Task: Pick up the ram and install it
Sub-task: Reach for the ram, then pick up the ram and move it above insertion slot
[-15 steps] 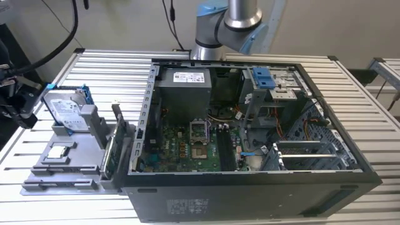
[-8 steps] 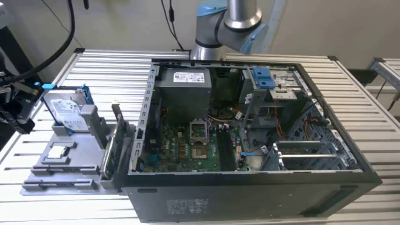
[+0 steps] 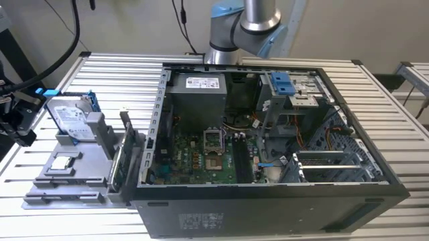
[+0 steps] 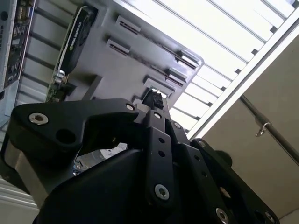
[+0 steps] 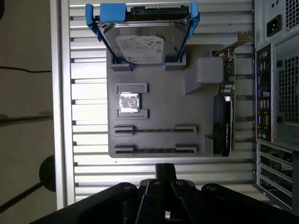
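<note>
Gripper (image 5: 164, 168) closed nr ram (image 5: 154, 150), edge-up.

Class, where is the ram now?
In the first wrist view, the ram sits in the outermost slot of the grey tray, farthest from the hard drive.

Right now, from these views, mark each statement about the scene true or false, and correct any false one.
1. The hard drive in its blue frame sits on the grey tray. True.
2. The computer case is closed up. False: its side is open and the motherboard shows inside.
3. The green circuit card stands at the tray's edge beside the case. True.
4. The claw grips the hard drive. False: the claw is clear of the hard drive, not touching it.
</note>
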